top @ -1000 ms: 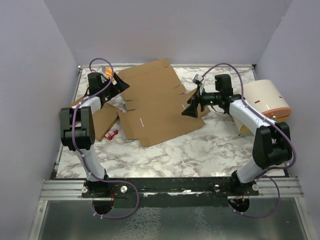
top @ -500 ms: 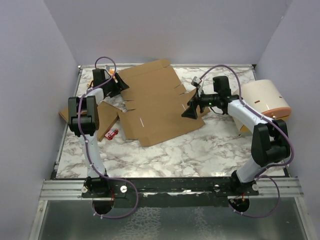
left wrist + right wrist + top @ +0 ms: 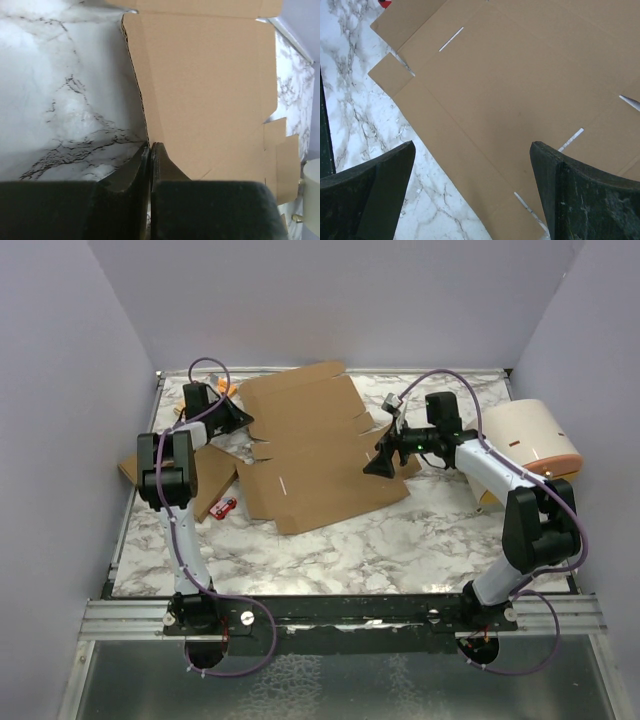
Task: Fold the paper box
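Observation:
The paper box is a big brown die-cut cardboard sheet lying mostly flat in the middle of the marble table, its far part tilted up a little. My left gripper is at the sheet's far left edge and shut on that edge; in the left wrist view the cardboard runs straight into the closed jaws of the left gripper. My right gripper hovers open over the sheet's right side. The right wrist view shows the right gripper wide apart above the sheet with its slits, touching nothing.
A second, smaller brown cardboard piece lies at the left under my left arm. A small red object sits beside it. A cream rounded object stands at the right edge. Purple walls close in the table on three sides.
My left gripper has closed on the left edge of the sheet after shifting slightly towards it. The right arm has hardly moved.

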`<move>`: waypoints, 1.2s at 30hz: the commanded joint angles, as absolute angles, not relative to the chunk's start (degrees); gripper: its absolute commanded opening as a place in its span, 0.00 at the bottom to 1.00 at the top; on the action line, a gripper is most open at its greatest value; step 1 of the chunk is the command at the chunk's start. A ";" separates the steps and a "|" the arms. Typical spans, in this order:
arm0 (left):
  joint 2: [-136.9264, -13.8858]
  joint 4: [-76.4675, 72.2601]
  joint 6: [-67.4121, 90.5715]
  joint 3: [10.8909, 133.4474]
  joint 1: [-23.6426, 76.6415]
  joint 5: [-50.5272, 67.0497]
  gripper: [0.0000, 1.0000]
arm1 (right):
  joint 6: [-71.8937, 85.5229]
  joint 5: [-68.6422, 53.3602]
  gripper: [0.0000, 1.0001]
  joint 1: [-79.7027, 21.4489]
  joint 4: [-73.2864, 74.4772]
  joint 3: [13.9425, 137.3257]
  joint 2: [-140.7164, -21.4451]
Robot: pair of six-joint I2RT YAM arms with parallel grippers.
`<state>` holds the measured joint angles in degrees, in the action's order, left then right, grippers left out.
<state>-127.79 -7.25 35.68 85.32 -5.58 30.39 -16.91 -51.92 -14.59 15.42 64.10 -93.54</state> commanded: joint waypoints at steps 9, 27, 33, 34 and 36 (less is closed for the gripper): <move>-105.26 -36.32 28.92 61.12 -4.75 35.37 0.00 | -19.96 -59.17 0.99 -14.71 18.50 65.77 -91.90; -80.33 -56.74 17.37 42.19 -2.76 43.02 0.00 | -7.30 -61.80 0.99 -6.43 9.32 80.90 -92.91; -77.79 -52.75 11.76 41.84 -0.35 43.71 0.00 | -0.66 -71.10 0.94 -2.72 -1.95 85.21 -105.40; -77.47 -52.07 10.95 41.69 -0.09 43.57 0.00 | -0.09 -71.64 0.92 -2.72 -2.29 86.67 -107.62; -76.78 -50.69 9.47 41.45 0.27 43.27 0.00 | 2.25 -70.54 0.91 -2.72 -3.31 89.34 -111.13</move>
<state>-79.59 -51.31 14.52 41.89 -0.60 41.74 -3.66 -67.13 -2.46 1.98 84.97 -103.33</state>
